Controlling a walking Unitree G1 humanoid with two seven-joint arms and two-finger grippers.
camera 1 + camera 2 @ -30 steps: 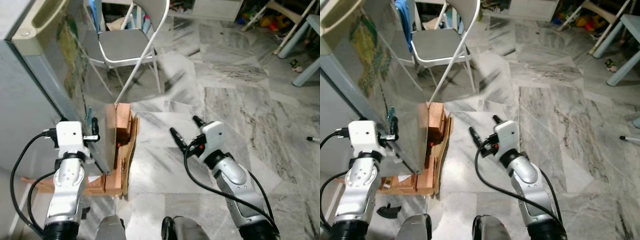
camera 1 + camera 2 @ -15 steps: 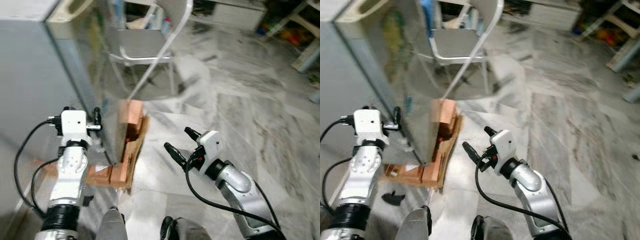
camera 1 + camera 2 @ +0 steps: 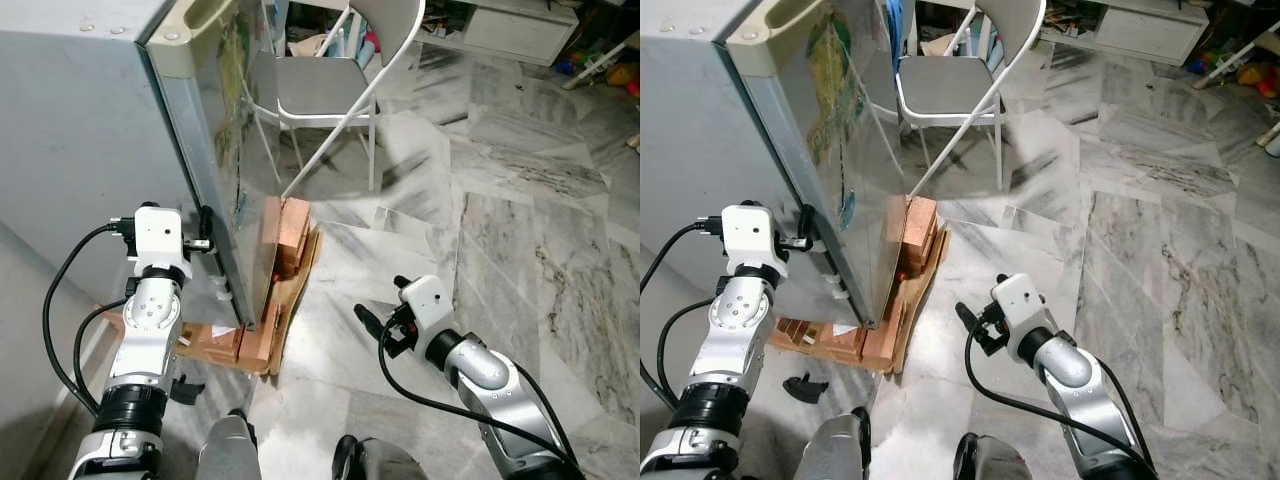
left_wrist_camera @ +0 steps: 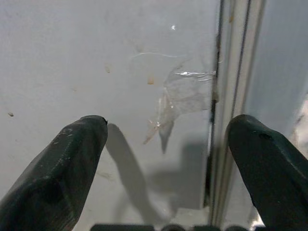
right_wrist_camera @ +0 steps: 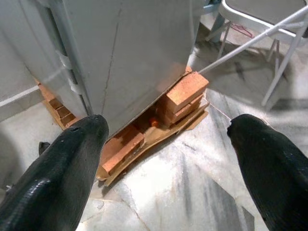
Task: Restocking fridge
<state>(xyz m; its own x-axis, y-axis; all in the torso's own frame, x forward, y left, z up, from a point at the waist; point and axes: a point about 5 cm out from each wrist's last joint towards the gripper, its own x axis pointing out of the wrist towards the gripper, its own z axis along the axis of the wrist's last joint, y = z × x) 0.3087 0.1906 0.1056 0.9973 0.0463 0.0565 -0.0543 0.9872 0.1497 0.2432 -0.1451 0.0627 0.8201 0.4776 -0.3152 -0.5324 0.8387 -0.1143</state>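
Here the grey metal fridge (image 3: 90, 130) stands shut on stacked red bricks (image 3: 285, 235) and cardboard over veined marble floor (image 3: 520, 230); the left gripper (image 3: 205, 228), fingers spread, faces its side seam; the right gripper (image 3: 385, 312), fingers parted, hovers low over the floor.

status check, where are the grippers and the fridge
Left gripper open, up against fridge side at door seam. Right gripper open, low over floor. Fridge door shut. Folding chair stands past fridge.

Glossy metal fridge (image 3: 120, 110), veined marble floor (image 3: 520, 220)
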